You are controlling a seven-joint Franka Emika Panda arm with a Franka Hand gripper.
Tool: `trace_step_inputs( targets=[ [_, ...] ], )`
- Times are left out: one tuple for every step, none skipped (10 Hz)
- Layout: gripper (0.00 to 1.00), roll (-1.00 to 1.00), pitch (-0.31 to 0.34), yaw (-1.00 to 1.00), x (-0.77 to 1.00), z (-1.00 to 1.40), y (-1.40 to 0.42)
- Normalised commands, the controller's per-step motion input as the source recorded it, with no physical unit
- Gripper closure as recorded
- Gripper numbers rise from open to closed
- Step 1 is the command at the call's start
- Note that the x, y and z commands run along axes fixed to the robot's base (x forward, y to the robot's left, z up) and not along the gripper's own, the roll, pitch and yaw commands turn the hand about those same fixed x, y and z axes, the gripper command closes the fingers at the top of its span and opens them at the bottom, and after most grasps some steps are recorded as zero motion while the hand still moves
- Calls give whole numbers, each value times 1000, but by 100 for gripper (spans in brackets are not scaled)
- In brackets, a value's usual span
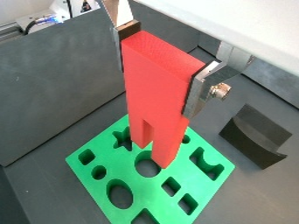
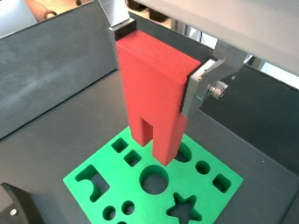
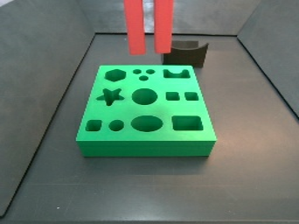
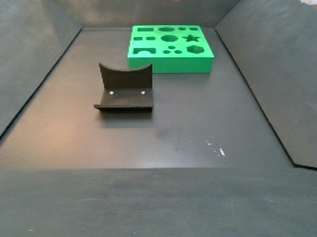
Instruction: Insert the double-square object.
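Observation:
The double-square object is a tall red block with two parallel square legs pointing down. It also shows in a wrist view. My gripper is shut on its solid top, one silver finger on each side, as in both wrist views. The block hangs upright above the green board, its leg tips clear of the board's shaped holes. In a side view only the two red legs show, over the far edge of the board; the gripper is out of that frame. Another side view shows the board and the dark fixture.
The dark fixture with an arched top edge stands on the floor beside the board. Grey walls enclose the dark floor on all sides.

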Motion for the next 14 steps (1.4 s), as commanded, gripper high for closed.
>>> trace_step_inputs(
  targets=[
    [100,0,-51,0,1000,-520,311],
    [100,0,-9,0,1000,-483,280],
    [100,37,0,0,1000,-480,203],
    [100,63,0,0,1000,-457,157],
    [100,153,49,0,1000,-474,20],
    [100,290,196,0,840,-380,-189],
    [100,204,87,0,303,-291,-251],
    [100,144,0,17,51,-300,-157],
    [100,83,0,51,26,-297,-80],
    [100,47,0,71,60,-274,-40],
    [100,56,0,106,71,-280,-26],
    [100,60,0,120,123,-266,-69],
    [100,33,0,80,234,-254,-80],
    [100,27,16,6,371,-237,-97]
  ],
)
